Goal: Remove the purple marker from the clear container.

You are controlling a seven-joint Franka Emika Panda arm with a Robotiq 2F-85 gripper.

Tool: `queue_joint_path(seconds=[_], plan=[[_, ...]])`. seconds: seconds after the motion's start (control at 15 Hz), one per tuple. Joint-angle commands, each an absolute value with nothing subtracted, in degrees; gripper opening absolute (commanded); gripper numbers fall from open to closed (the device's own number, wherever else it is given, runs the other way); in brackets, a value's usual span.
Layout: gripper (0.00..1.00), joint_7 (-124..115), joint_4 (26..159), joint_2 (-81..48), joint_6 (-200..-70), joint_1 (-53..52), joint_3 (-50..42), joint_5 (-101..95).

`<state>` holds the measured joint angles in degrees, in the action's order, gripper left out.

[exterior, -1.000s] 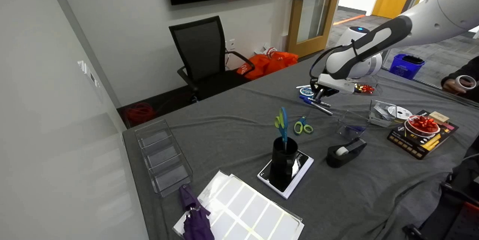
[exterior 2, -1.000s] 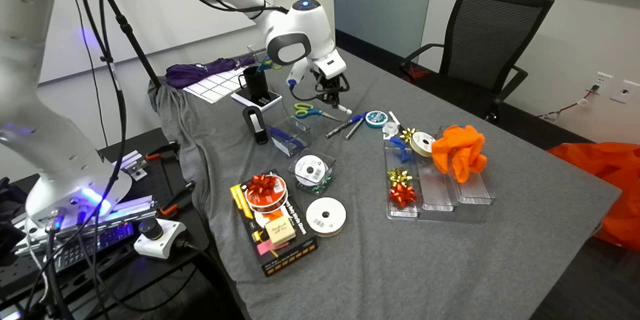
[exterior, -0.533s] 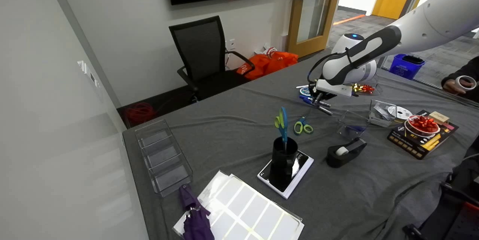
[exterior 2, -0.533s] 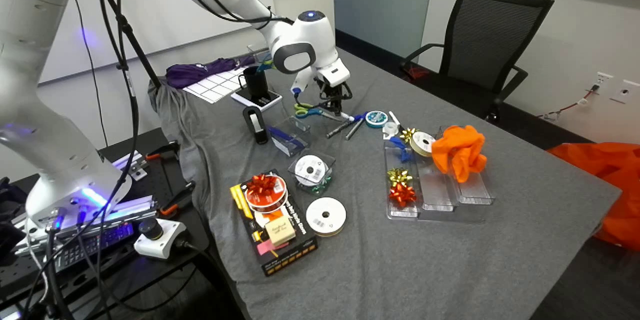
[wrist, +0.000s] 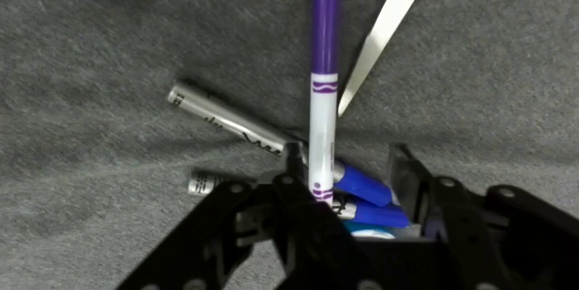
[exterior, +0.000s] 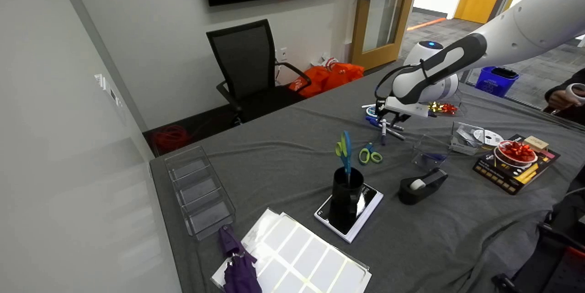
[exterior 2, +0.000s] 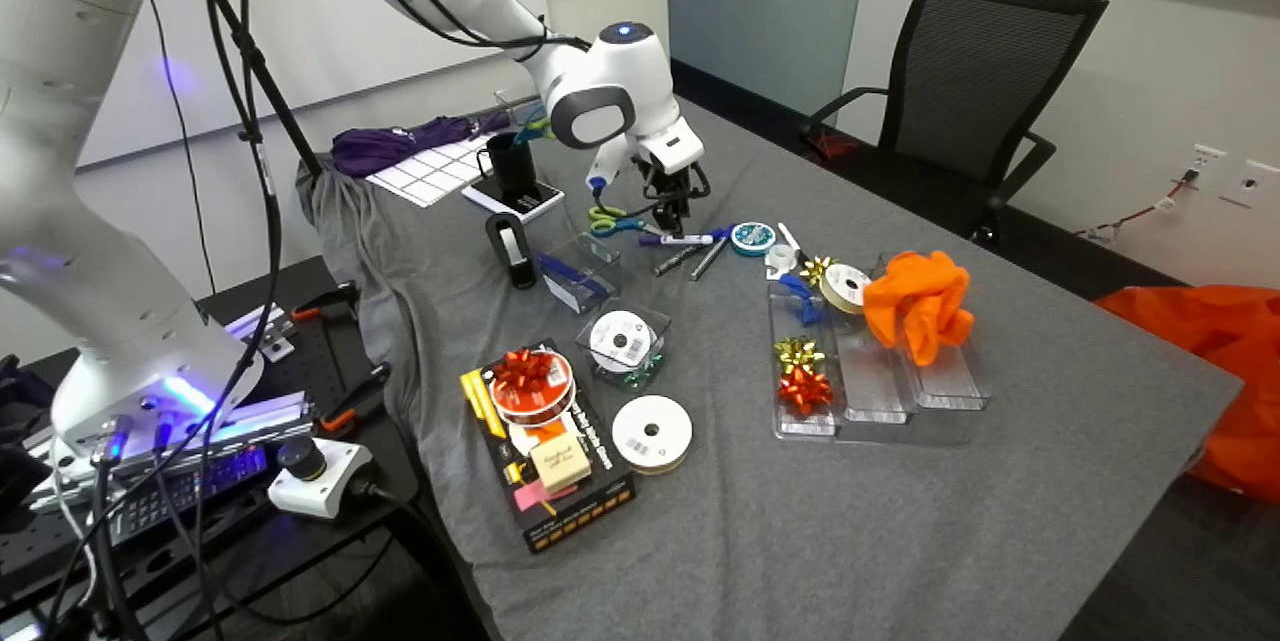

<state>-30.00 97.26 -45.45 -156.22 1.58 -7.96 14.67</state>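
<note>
The purple marker (wrist: 323,113), white with a purple cap, lies across silver pens with blue caps in the wrist view; its near end is hidden behind my gripper. It also shows in both exterior views (exterior: 384,132) (exterior 2: 682,240). My gripper (wrist: 347,156) is open, with the marker between the fingers, close to the left finger; whether they touch I cannot tell. The gripper is just above the marker in both exterior views (exterior: 388,118) (exterior 2: 670,219). The clear container (exterior: 419,152) stands apart from the marker with dark purple-blue items inside, also in an exterior view (exterior 2: 600,256).
Scissors (wrist: 382,27) lie beside the marker. A tape dispenser (exterior 2: 512,251) stands by the container. A blue round tin (exterior 2: 753,239) sits by the pens. A black mug (exterior: 347,188) stands on a notebook. Clear bins (exterior 2: 875,381) hold bows and orange cloth.
My gripper has come down toward the pens and opened. The purple marker, earlier in the gripper with its white end showing, now lies released across the pens.
</note>
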Motion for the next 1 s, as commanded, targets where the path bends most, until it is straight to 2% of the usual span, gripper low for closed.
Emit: queue_joint_path(seconds=[0.0, 0.13, 0.2, 0.93], plan=[[0.85, -27.8, 98.3, -43.6, -155.2, 2.3, -7.5, 15.1], [0.98, -27.0, 99.3, -41.8, -154.1, 2.8, -7.0, 15.4], [1.0, -27.0, 100.0, -40.7, -153.2, 3.0, -6.9, 15.7], [1.0, -24.8, 107.4, -29.5, -146.9, 5.4, -6.4, 17.5]])
